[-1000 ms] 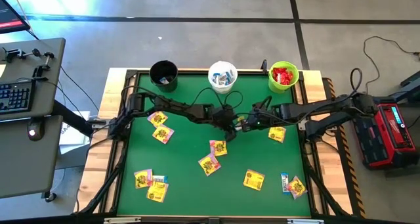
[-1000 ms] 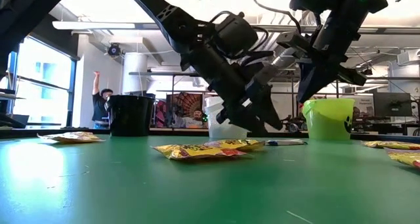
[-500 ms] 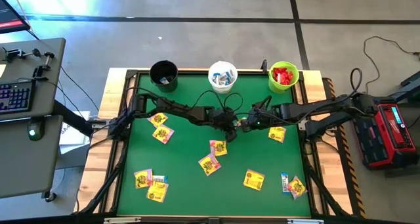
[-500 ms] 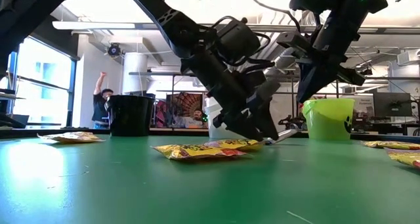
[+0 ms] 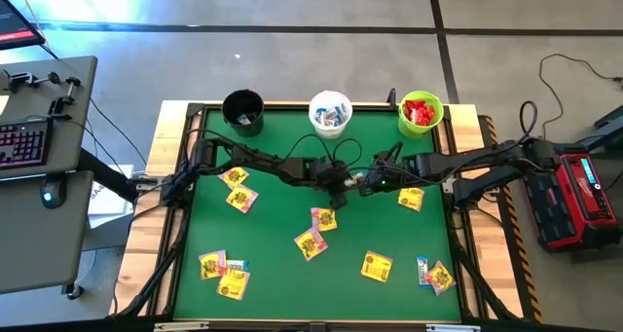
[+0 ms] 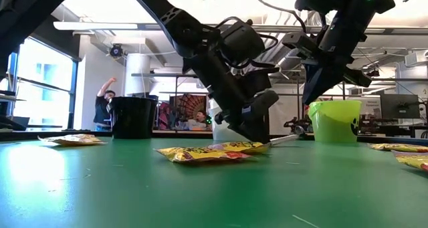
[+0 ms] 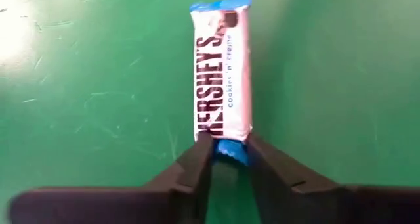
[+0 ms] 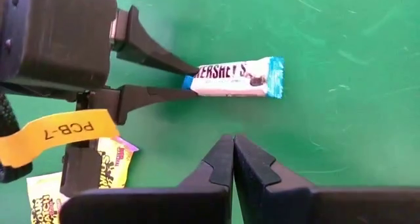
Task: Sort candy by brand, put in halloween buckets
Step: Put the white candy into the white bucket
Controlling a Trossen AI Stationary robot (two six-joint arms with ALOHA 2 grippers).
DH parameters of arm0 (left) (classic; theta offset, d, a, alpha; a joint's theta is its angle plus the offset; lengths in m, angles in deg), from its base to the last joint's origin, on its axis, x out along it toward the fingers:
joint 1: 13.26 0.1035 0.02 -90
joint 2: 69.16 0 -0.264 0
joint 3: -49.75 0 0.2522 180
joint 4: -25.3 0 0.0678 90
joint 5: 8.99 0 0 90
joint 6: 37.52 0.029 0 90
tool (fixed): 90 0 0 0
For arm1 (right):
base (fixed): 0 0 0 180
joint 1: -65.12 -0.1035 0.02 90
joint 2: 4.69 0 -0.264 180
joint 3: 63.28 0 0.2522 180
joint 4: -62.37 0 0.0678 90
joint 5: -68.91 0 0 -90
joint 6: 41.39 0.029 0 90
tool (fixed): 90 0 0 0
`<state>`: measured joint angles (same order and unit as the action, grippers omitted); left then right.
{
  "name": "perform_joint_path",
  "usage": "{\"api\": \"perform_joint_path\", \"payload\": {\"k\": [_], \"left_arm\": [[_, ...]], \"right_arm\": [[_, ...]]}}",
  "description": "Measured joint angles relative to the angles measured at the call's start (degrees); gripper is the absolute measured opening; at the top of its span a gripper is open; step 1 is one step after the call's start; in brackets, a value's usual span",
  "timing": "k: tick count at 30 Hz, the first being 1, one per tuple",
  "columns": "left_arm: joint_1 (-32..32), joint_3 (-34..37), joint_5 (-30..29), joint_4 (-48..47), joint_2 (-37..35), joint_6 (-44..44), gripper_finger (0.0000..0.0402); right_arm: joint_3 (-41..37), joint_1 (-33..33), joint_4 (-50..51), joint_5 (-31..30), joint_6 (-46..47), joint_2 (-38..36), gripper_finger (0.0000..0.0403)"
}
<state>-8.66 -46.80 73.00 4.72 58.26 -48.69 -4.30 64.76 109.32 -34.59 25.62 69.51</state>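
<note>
Left end effector (image 7: 226, 159) is seen low at the middle of the green desk (image 5: 273, 274), its fingers clamped on one end of a white-and-blue candy bar (image 7: 222, 79) with its other end tipped up off the desk. Right end effector (image 8: 233, 159) is held just beside it, fingers together.

The left gripper (image 5: 343, 183) and the right gripper (image 5: 361, 185) almost meet in the middle of the green worktop (image 5: 273, 274). Beyond them stand a black bucket (image 5: 242, 111), a white bucket (image 5: 330, 114) and a lime green bucket (image 5: 421, 113) in a row. Yellow candy packets (image 5: 311, 242) lie on the near side of the grippers, with more by each arm.
</note>
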Motion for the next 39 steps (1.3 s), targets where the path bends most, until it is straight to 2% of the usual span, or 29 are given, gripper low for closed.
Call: {"api": "perform_joint_path", "payload": {"k": [4,7,17,25,30,34,39], "left_arm": [[0.07,0.08,0.18,-1.05,-0.76,1.86,0.0022],[0.29,0.2,0.17,-1.82,-1.57,3.47,0.0004],[2.29,-2.46,-0.06,-6.86,-5.09,7.47,0.0],[6.11,-4.09,-0.29,-11.42,-12.58,7.4,0.0],[10.94,-6.06,-1.51,-16.46,-16.49,6.92,0.0],[16.69,-7.84,-1.96,-20.49,-16.86,7.42,0.0],[22.48,-9.48,1.34,-21.04,-16.55,11.45,0.0]], "right_arm": [[-0.01,0.0,0.0,0.0,-0.01,0.0,0.0],[-0.01,0.0,0.02,-0.1,-0.11,0.0,0.0],[-0.03,0.0,0.03,-2.38,-1.36,0.0,0.0],[-0.01,0.0,0.05,-3.51,-2.55,0.0,0.0],[-0.01,0.0,-0.01,-4.57,-2.88,0.0,0.0],[-0.01,0.0,-0.19,-5.04,-2.71,0.0,0.0],[-0.01,0.0,-0.5,-5.22,-2.59,0.0,0.0]]}}
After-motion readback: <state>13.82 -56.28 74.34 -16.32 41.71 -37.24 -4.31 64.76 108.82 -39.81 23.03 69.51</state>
